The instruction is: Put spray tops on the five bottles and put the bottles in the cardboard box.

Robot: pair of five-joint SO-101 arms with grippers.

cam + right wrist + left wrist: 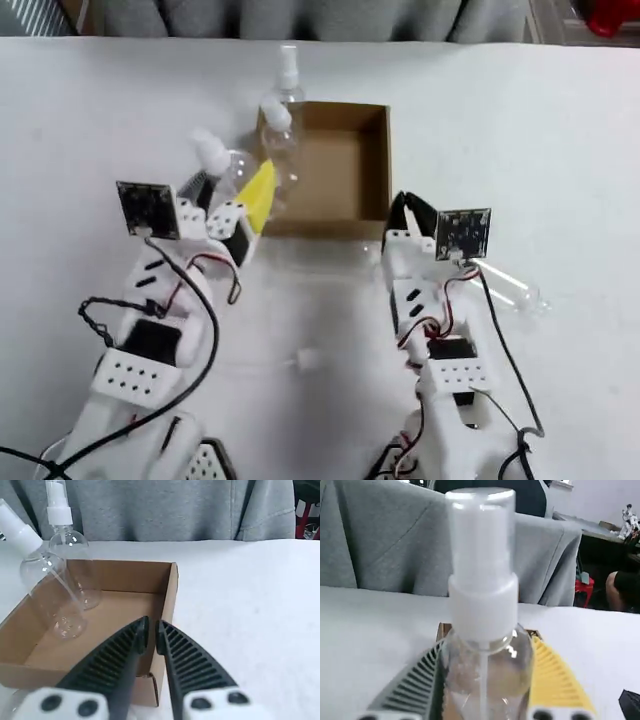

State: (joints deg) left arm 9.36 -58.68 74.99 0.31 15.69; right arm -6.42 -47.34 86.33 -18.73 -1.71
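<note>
Bottles of clear, round-shouldered plastic are found at several places. One bottle (485, 680), fitted with a white cylindrical spray top (481, 565) and a thin dip tube, is grasped by the left gripper (486, 647) between a grey ribbed finger (415, 680) and a yellow ribbed finger (552, 680). It is held just beside the left wall of the cardboard box (340, 180).

Two further topped bottles are located at the far left corner of the box. A leaning bottle (50, 587) is inside it, and an upright bottle (70, 545) is set against the far wall. A fourth bottle (515, 290) is laid on its side on the table (560, 130), beside the right arm (440, 330).

The right gripper (151, 627) is closed to a narrow slit with nothing between its black ribbed fingers (120, 655), which are positioned at the near wall of the box. The box is made of plain brown board, square and open-topped. The table is smooth and white, and grey cloth (175, 510) is draped behind it.
</note>
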